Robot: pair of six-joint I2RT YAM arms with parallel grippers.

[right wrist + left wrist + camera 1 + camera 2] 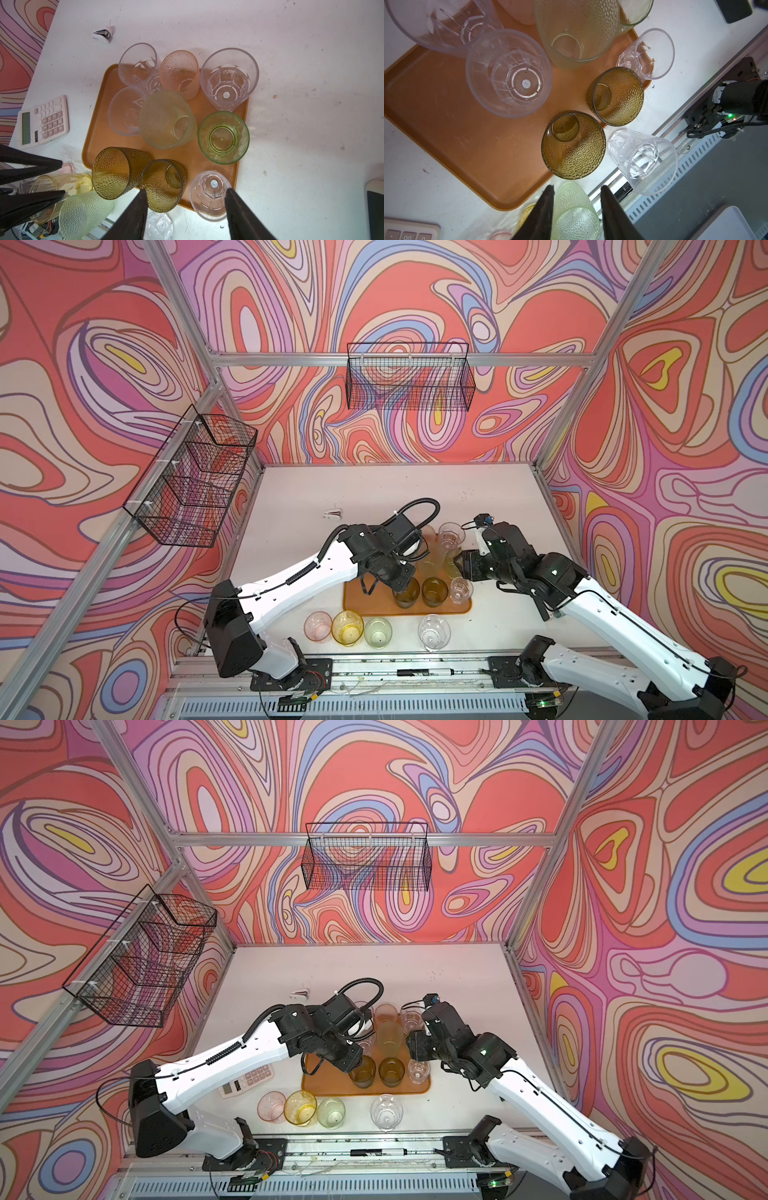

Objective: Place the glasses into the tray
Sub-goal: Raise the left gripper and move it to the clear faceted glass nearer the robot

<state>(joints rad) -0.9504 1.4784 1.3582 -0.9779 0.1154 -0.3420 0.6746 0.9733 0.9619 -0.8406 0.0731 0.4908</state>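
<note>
The orange-brown tray point(361, 605) lies mid-table and holds several glasses: two dark olive ones point(406, 592) point(435, 591), a clear one point(461, 589), a tall frosted green one point(434, 560) and more behind. Pink point(318, 625), yellow point(347, 627), pale green point(378, 632) and clear point(434, 632) glasses stand on the table in front of the tray. My left gripper point(577, 187) hovers open above the tray's front edge, just off the nearer olive glass point(573, 145), holding nothing. My right gripper point(186, 190) hangs open over the tray's near right corner, between an olive glass point(164, 185) and a clear glass point(212, 195).
A pink-white calculator point(247, 1081) lies left of the tray, under the left arm. A small white object point(333, 513) sits further back. Black wire baskets hang on the back wall point(409, 377) and the left wall point(191, 481). A metal rail point(415, 672) runs along the front edge.
</note>
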